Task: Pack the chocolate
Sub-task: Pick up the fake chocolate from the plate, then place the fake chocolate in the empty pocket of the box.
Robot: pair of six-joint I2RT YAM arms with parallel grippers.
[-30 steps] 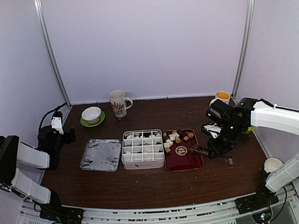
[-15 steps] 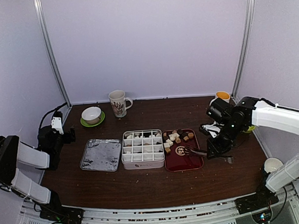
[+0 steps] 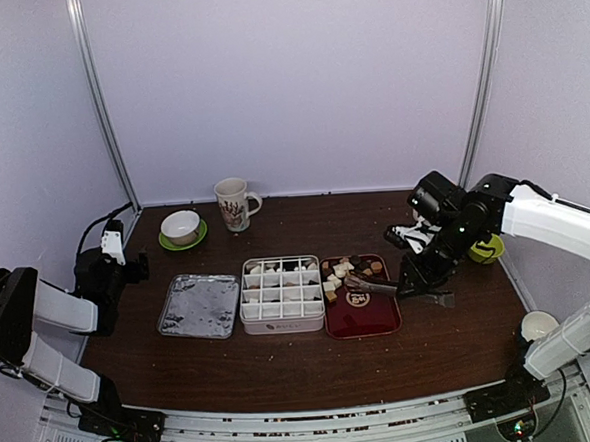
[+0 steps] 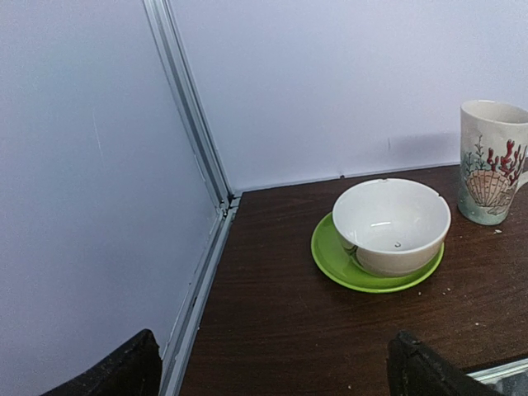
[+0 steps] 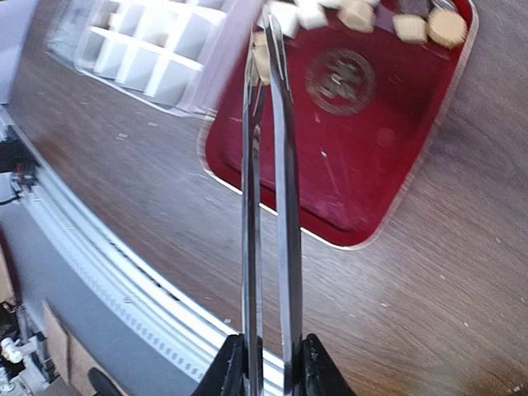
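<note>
1 pair of tongs [image 5: 268,165] was clamped in the right gripper [image 5: 266,365], its 2 blades nearly together, with the tips at the chocolate [image 3: 348,270]. The chocolate was clustered at the far end of 1 red tray [image 3: 366,319], the pieces too small to count, just beside 1 divided box [image 3: 282,304]. The left gripper [image 4: 276,375] hung with its jaws wide apart by the table's left edge, and the tray's near half and the tabletop in front of it lay open.

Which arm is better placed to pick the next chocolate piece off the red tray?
Right. The right fingers are shut on the tongs, whose tips are at the chocolate on the tray. The left fingers are open, facing the bowl in the far-left corner, away from the tray.
</note>
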